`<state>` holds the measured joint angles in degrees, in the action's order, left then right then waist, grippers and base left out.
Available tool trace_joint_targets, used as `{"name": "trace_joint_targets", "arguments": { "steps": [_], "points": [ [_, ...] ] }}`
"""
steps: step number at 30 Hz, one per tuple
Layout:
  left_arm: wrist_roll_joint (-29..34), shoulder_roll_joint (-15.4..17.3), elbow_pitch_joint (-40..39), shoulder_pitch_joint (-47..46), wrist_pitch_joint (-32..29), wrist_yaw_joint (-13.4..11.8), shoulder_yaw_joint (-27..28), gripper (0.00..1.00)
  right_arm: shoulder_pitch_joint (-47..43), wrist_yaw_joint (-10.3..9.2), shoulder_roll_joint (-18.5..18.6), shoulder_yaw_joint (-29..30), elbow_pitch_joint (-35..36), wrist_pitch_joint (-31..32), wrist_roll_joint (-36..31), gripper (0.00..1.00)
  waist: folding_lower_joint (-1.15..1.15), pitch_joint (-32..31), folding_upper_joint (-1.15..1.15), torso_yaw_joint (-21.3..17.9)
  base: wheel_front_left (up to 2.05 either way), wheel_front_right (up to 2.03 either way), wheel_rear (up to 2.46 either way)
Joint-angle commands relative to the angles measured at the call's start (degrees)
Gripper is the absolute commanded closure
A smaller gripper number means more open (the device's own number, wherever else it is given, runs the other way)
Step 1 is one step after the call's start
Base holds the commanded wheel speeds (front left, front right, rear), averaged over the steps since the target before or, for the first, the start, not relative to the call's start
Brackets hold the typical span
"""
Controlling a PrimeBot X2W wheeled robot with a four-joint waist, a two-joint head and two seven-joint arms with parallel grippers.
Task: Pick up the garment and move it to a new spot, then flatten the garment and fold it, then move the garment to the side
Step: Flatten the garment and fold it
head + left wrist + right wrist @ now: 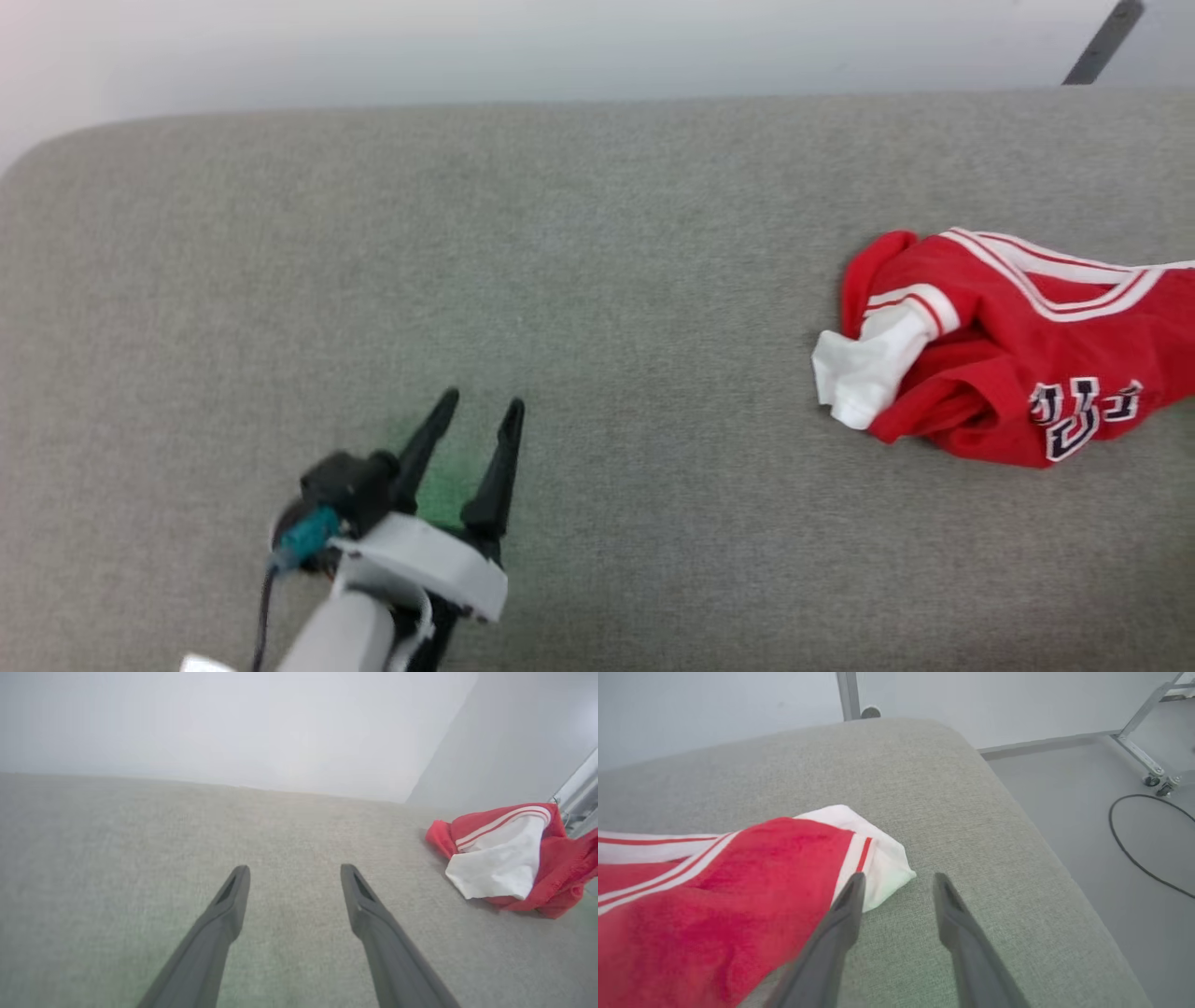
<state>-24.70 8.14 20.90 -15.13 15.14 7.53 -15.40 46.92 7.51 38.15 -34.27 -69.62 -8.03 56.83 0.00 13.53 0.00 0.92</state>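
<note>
Left gripper (481,408), low at 7 o'clock in the head view, has its two dark fingers spread wide with nothing between them, above a grey fabric-covered surface (597,280). Right gripper (899,882), seen from its own wrist, has its fingers parted and holds nothing. The finger on its 9 o'clock side sits right at the edge of a white sleeve (887,868).

The garment (1027,373) lies crumpled at 3 o'clock in the head view, well apart from the left gripper. It looks light, soft and limp, and would likely sag and bunch when lifted. A pinch on a sleeve hem or the striped shoulder edge seems the surest hold. It is bright red with white short sleeves, red-and-white striped trim and partly hidden black-and-white lettering.
</note>
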Motion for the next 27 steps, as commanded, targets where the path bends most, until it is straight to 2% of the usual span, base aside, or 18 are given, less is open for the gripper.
{"name": "trace_joint_targets", "arguments": {
  "steps": [1, 4, 7, 10, 13, 17, 20, 24, 27],
  "points": [
    [-0.59, 2.02, -0.81, -2.28, -0.02, -0.13, -1.82, 0.00, -2.31, -0.04, -0.87, 1.11, 1.41, -2.70, 1.20, 0.00, 0.00, -1.88, 0.00, -1.72, 0.00, 0.00, 0.00],
    [-3.07, 6.05, -1.49, -6.53, -0.92, -0.13, -6.32, 0.00, -5.85, -0.04, -1.25, 2.56, 6.10, -5.96, 2.31, 0.00, 0.00, -3.38, 0.00, -3.35, 0.00, 0.00, 0.00],
    [-8.11, 10.36, -3.26, -12.05, -6.30, -0.12, -12.74, 0.00, -10.02, -0.04, -1.78, 4.41, 13.14, -7.05, 2.03, 0.00, 0.00, -4.61, 0.00, -5.33, 0.00, 0.00, 0.00],
    [-14.66, 14.54, -5.13, -17.83, -15.30, -0.12, -20.54, 0.00, -13.39, -0.04, -1.95, 8.52, 20.98, -7.18, -0.18, 0.00, 0.00, -5.45, 0.00, -7.59, 0.00, 0.00, 0.00],
    [-24.14, 16.78, -6.42, -23.80, -26.77, -0.10, -27.78, 0.00, -18.12, -0.04, -3.76, 13.73, 28.35, -7.08, -3.50, 0.00, 0.00, -5.72, 0.00, -9.75, 0.00, 0.00, 0.00],
    [-37.57, 16.42, -5.51, -31.37, -40.52, -0.10, -33.43, 0.00, -22.71, -0.04, -6.20, 19.88, 36.20, -7.08, -7.92, 0.00, 0.00, -4.72, 0.00, -12.12, 0.00, 0.00, 0.00],
    [-42.63, 15.01, -2.19, -36.31, -45.63, -0.10, -35.79, 0.00, -25.65, -0.04, -8.45, 24.29, 40.71, -5.56, -10.99, 0.00, 0.00, -3.08, 0.00, -14.01, 0.00, 0.00, 0.00],
    [-46.62, 12.24, 2.23, -41.08, -47.96, -0.10, -38.04, 0.00, -28.12, -0.04, -12.49, 29.74, 46.77, -1.96, -15.58, 0.00, 0.00, -0.80, 0.00, -16.62, 0.00, 0.00, 0.00],
    [-46.22, 11.89, 5.46, -43.94, -47.45, -0.10, -40.63, 0.00, -29.58, -0.04, -15.70, 33.11, 51.51, 1.04, -19.01, 0.00, 0.00, 0.51, 0.00, -18.36, 0.00, 0.00, 0.00]
  ]
}}
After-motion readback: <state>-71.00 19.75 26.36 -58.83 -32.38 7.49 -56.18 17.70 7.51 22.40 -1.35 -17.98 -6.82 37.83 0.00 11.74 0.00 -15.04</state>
